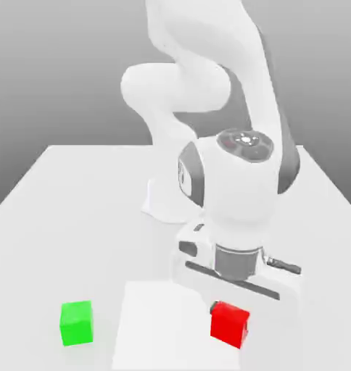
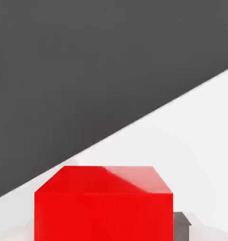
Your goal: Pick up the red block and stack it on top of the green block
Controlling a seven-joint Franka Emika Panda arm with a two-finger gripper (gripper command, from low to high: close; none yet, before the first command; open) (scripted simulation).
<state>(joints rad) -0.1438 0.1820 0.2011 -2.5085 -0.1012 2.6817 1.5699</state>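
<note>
The red block [image 1: 230, 324] lay nearest the exterior camera, low on the exterior view's right, directly beneath the arm's hand and seemingly tilted, one corner lower than the other. In the hand view the red block [image 2: 104, 203] loomed very close to the lens, with a small grey piece, probably one of the fingers [image 2: 182, 225], touching its side. The gripper [image 1: 233, 308] sat right over the block, and whether its fingers were clenched on the cube or merely beside it could not be told. Whether the block rested on the worktop [image 1: 77, 196] or hung just above it was also unclear.

The green block [image 1: 77, 323] stood on the worktop toward the exterior view's left, well apart from the red one, upright and untouched. Between them lay a paler rectangular patch [image 1: 164, 326] on the surface. Farther back the white arm [image 1: 207, 109] rose from its base.

In my judgement the main risk came from the tilt: a skewed hold could let the cube swivel or slip during the carry, and a block set down crooked on the green one would likely slide off or nudge it aside. A descent slightly off centre would do the same.

No brand, label or legible writing appeared on either block or on the arm.
</note>
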